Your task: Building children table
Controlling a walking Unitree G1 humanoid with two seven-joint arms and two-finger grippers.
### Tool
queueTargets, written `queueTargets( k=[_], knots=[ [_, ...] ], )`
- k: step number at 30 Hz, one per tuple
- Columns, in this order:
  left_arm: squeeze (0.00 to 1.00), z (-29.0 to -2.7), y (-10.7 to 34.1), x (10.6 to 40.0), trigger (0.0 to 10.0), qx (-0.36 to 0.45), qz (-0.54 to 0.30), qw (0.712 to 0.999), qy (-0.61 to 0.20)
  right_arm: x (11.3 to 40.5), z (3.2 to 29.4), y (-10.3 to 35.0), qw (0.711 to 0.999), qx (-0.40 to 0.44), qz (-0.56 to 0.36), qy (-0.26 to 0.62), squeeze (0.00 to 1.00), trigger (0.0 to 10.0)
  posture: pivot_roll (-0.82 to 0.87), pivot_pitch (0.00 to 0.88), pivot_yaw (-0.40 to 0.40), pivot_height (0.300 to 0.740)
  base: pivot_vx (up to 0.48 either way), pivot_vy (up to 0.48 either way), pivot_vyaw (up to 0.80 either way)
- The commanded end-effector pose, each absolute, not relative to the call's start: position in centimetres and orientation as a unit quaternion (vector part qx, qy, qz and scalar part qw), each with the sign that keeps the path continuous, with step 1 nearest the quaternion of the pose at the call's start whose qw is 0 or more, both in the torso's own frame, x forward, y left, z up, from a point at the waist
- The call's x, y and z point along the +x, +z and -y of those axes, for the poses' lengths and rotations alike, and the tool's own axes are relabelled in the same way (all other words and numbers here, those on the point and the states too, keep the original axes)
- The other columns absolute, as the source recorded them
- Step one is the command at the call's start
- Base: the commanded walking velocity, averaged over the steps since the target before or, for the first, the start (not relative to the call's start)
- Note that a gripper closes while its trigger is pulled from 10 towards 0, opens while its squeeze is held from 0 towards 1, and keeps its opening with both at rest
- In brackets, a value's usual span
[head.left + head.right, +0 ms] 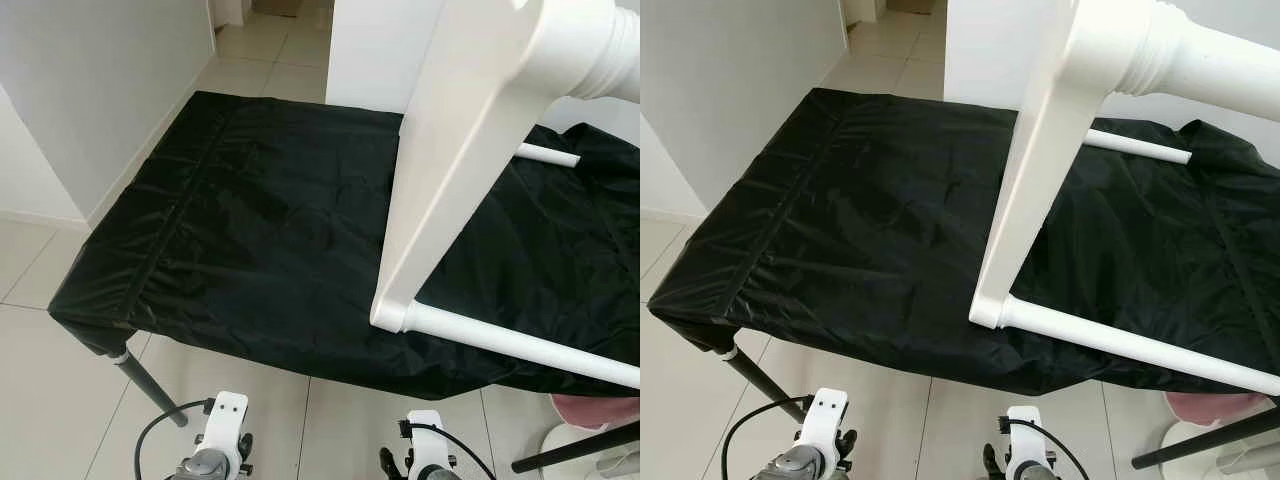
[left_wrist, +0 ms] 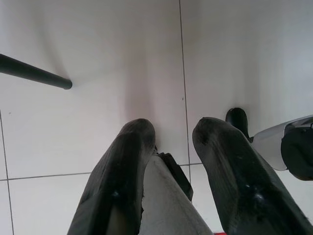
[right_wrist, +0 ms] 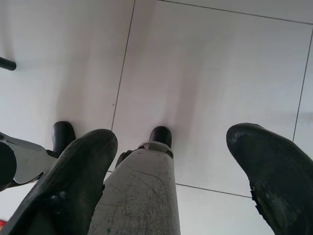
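So the biggest thing here is the work table (image 1: pixel 150 250), draped in a black cloth and standing on a pale tiled floor (image 2: pixel 98 122), with one dark table leg (image 1: pixel 150 385) poking out under the near-left corner. On top sits the children table frame (image 1: pixel 470 150), white, looks like it's lying on its side: a flat white panel runs diagonally up toward the camera, and round white legs stick out of it, one long one (image 1: pixel 530 345) along the near edge of the cloth and another (image 1: pixel 548 154) further back. Both arms just hang low by the robot's own feet, nowhere near the frame. The left gripper (image 2: pixel 173 161) is pointed at the floor with its fingers a little apart, nothing between them; the right gripper (image 3: pixel 171 161) is spread wide, also empty. My guess is nothing's been grabbed yet, so the smart play is to lift both arms over the cloth, steady the panel with one and work the near leg with the other, going slowly so the frame doesn't slide off the slick cloth.
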State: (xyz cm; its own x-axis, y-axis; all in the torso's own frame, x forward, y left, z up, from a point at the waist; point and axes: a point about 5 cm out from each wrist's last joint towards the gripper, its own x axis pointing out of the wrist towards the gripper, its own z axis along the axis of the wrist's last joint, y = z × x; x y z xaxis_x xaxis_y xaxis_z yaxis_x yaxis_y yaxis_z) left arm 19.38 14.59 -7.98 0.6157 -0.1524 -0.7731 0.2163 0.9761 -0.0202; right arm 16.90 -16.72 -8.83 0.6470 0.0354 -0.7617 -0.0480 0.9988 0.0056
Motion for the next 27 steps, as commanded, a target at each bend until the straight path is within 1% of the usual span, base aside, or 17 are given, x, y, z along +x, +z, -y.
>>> queueTargets(
  k=[1,24,27],
  knots=[
    [0.0,-14.59,-8.17,19.02,10.0,0.043,-0.432,0.894,-0.108,16.32,16.97,-9.08,0.903,-0.009,-0.428,0.02,0.0,10.0,-0.04,0.0,-0.023,0.74,0.0,-0.292,0.0],
    [0.0,-14.83,-8.15,19.06,10.0,0.043,-0.433,0.894,-0.105,16.18,16.97,-9.16,0.902,-0.006,-0.432,0.019,0.0,10.0,-0.04,0.0,-0.023,0.74,0.0,-0.316,0.0],
    [0.0,-14.89,-8.13,19.09,10.0,0.04,-0.432,0.895,-0.101,16.17,16.97,-9.16,0.901,-0.006,-0.432,0.019,0.0,10.0,-0.04,0.0,-0.022,0.74,0.0,0.0,0.0]
  ],
)
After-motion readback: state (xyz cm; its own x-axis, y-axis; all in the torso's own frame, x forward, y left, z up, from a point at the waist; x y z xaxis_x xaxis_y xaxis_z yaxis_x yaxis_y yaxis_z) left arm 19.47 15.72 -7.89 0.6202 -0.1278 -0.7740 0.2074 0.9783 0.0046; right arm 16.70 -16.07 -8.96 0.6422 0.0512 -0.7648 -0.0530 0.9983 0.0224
